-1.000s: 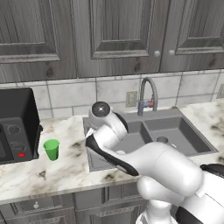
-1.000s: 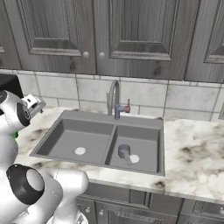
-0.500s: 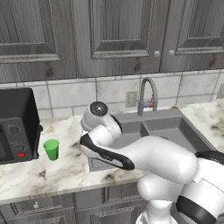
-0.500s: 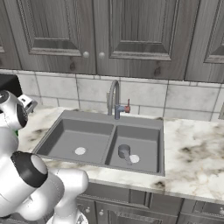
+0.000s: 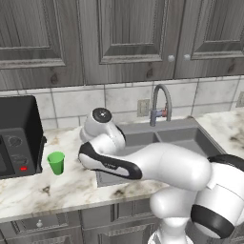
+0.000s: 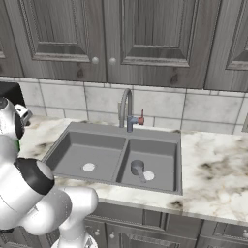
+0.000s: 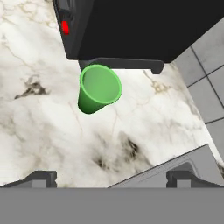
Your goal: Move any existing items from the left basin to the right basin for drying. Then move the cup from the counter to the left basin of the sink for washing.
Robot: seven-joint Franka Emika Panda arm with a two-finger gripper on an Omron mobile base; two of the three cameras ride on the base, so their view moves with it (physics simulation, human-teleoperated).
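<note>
Standing beside the black microwave point(image 7: 127, 26), the green cup point(image 7: 99, 89) lies at eleven o'clock of the gripper point(image 7: 111, 178), open and empty.

Beige-white marble counter with brown veins point(image 5: 28, 193), bearing a bright green plastic tumbler point(image 5: 56, 162) upright just beside a black microwave point(image 5: 16, 136).

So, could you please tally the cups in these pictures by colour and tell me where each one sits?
Green cups: 1, the green cup upright on the counter beside the microwave.
Grey cups: 1, the grey metal cup in the right basin.
Total: 2 cups.
</note>
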